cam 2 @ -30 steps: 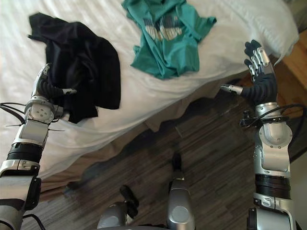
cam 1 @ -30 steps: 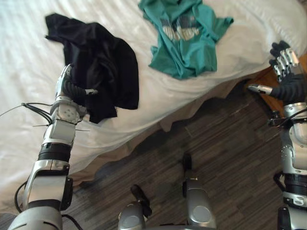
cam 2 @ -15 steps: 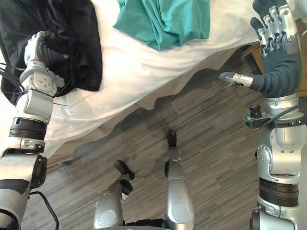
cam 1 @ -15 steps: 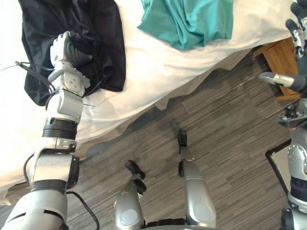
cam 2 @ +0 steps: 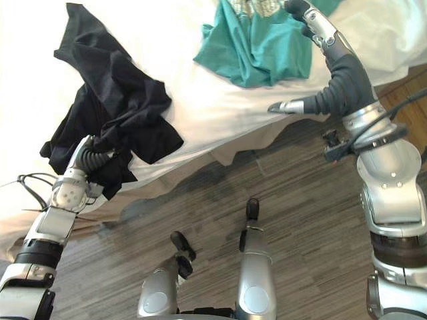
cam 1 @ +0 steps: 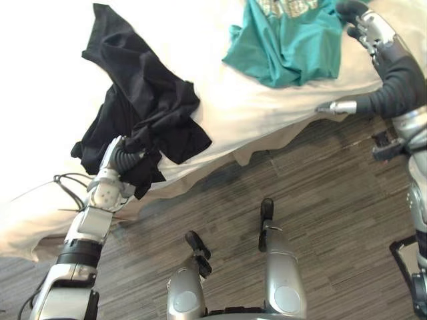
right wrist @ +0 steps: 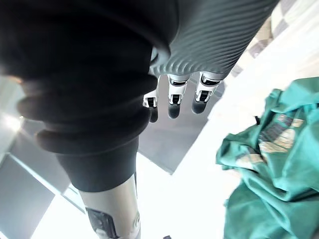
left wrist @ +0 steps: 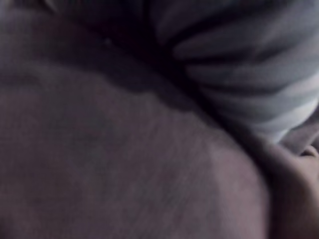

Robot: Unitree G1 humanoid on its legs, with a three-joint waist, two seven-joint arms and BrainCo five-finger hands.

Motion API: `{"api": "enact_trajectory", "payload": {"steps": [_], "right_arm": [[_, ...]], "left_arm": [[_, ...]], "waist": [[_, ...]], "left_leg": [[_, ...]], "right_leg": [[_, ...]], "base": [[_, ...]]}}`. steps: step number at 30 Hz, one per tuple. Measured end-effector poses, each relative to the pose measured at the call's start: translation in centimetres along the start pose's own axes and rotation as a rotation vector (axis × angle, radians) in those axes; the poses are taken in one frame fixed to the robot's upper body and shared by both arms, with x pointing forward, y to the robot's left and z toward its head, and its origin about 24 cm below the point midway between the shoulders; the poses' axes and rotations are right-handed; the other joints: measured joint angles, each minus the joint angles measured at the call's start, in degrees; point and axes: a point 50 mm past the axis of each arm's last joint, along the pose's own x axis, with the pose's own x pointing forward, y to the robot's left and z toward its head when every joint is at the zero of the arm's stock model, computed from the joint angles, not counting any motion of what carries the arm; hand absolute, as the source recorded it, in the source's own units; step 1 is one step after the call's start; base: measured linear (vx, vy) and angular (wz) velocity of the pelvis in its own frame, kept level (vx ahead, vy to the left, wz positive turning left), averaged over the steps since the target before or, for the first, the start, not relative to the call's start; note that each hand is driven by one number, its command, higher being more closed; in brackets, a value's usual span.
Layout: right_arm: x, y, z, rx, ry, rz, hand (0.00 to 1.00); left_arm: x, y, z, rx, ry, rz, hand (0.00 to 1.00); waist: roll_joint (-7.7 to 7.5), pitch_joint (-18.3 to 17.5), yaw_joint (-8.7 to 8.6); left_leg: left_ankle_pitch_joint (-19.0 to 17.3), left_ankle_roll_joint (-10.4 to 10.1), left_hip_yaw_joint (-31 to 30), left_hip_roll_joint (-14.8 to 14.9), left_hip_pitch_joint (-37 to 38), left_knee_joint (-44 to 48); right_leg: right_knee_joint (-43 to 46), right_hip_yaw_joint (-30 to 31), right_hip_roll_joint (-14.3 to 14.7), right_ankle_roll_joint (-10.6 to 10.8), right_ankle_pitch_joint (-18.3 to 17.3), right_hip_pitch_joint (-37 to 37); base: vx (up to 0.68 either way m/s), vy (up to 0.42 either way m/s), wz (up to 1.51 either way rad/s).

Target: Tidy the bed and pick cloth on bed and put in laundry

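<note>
Across the white bed sheet a crumpled black cloth garment runs from the upper left of the frame down to the mattress edge at the lower left. Its lower end is bunched there and spills over the side. The left hand comes up from the lower left and is buried in that bunched end, with dark fabric wrapped over it. Whether it has a grip on the cloth I cannot tell.

At the top, right of centre, a rumpled teal T-shirt with a pale print lies on the sheet near the bed's edge, well apart from the black garment. The right hand is at the shirt's right side in the upper right, spread wide, its fingers straight and the thumb out sideways, holding nothing. Whether it touches the shirt is unclear. Grey-brown plank floor takes the lower frame.
</note>
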Motion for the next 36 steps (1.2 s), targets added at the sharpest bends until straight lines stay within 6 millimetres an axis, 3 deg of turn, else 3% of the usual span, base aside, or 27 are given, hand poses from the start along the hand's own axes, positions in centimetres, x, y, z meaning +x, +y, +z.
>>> {"api": "enact_trajectory", "payload": {"steps": [3,6,9,16,17,24,26,28,34,36], "right_arm": [[1.1,-1.5,-3.0,-0.021,0.186,-0.05,0.0],[3.1,-2.7,-4.6,-0.093,0.326,-0.069,0.0],[4.7,-3.5,-5.1,-0.194,0.414,-0.067,0.0],[6.9,-5.4,-3.6,-0.434,0.469,-0.148,0.0],[7.0,-5.6,-3.5,-0.464,0.482,-0.148,1.0],[6.3,-7.6,-3.8,-0.506,0.594,-0.148,1.0],[5.6,-8.4,-4.5,-0.456,0.622,-0.16,1.0],[4.6,-8.6,-5.9,-0.295,0.627,-0.196,1.0],[-0.8,-6.1,-11.1,0.05,0.61,-0.298,1.0],[-2.9,-4.1,-12.4,0.187,0.582,-0.345,1.0]], "left_arm": [[0.2,2.8,-0.2,0.017,0.004,0.065,1.0],[1.2,5.1,1.0,0.05,-0.037,0.108,1.0],[2.7,6.8,3.0,0.035,-0.103,0.158,1.0],[3.7,9.4,6.5,0.01,-0.226,0.228,1.0],[3.6,9.5,6.9,-0.01,-0.246,0.235,1.0],[2.2,9.7,9.0,0.002,-0.37,0.232,1.0],[1.5,9.6,9.1,0.007,-0.39,0.234,1.0],[1.1,9.4,8.4,0.004,-0.375,0.225,1.0],[-1.7,8.4,7.0,-0.04,-0.359,0.235,1.0],[-3.0,7.3,6.3,-0.043,-0.336,0.228,1.0]], "waist": [[-0.01,0.0,1.79],[-0.11,-0.1,4.07],[-0.15,-0.1,6.34],[-0.19,-0.1,8.19],[-0.19,-0.1,8.58],[-0.19,-0.1,9.3],[-0.19,-0.1,9.3],[-0.2,0.0,9.32],[-0.75,0.1,8.67],[-1.25,0.4,7.51]], "left_leg": [[1.2,0.2,-3.1,0.3,-3.1,-0.1],[3.1,0.5,-5.0,0.2,-5.7,-1.2],[4.9,0.7,-7.1,0.2,-8.8,-2.2],[9.4,1.3,-8.4,-1.1,-13.7,-7.1],[10.0,1.4,-8.3,-1.2,-13.7,-7.9],[10.4,1.3,-8.7,-1.5,-14.5,-8.2],[10.6,1.4,-8.8,-1.8,-14.3,-8.6],[10.9,1.4,-9.0,-1.8,-12.6,-9.6],[10.8,1.3,-8.9,-2.1,-7.2,-11.1],[10.5,1.0,-8.5,-2.0,-5.4,-11.1]], "right_leg": [[-3.0,-2.9,0.1,-0.7,1.9,0.6],[-6.7,-4.8,0.5,-1.1,4.4,0.6],[-9.7,-6.7,0.9,-1.8,6.4,0.1],[-11.0,-8.0,0.4,-2.4,8.5,-5.3],[-11.0,-8.1,0.4,-2.5,8.6,-5.6],[-10.9,-8.5,0.1,-2.5,8.6,-6.3],[-10.7,-8.8,-0.2,-2.5,8.6,-6.0],[-10.7,-9.1,-0.2,-2.5,8.6,-4.6],[-12.9,-8.7,0.2,-2.0,8.2,1.0],[-13.7,-8.4,0.5,-1.9,8.3,2.9]], "base": [[-0.05,0.007,0.4],[-0.05,0.033,0.28],[-0.04,0.016,0.31],[-0.05,0.018,0.13],[-0.04,0.004,0.01],[-0.01,0.004,0.04],[0.02,0.018,0.1],[0.05,0.015,0.07],[0.06,0.006,0.0],[0.02,0.005,-0.08]]}}
